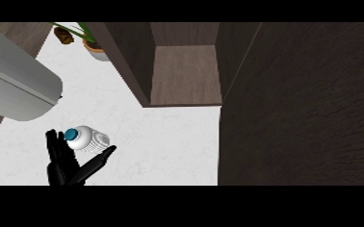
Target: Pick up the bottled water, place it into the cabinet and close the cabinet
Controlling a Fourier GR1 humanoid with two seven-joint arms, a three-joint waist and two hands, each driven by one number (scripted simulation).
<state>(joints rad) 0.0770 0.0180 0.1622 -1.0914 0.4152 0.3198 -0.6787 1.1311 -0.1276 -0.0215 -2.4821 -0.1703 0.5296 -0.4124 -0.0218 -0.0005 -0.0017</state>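
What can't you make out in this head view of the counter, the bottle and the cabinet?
- Right robot hand: not in the head view at all.
- Cabinet door: cut off by the right and lower edges, so its handle is unseen.
- Cabinet interior: the upper part is cut off by the top edge.
- Bottle: seen from above, cap up; its lower body is hidden, and contact with the left robot hand is unclear.
- Plant: cropped by the cabinet side.

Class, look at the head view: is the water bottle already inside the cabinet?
No. The bottle stands on the white counter beside the left hand, while the open cabinet holds nothing visible.
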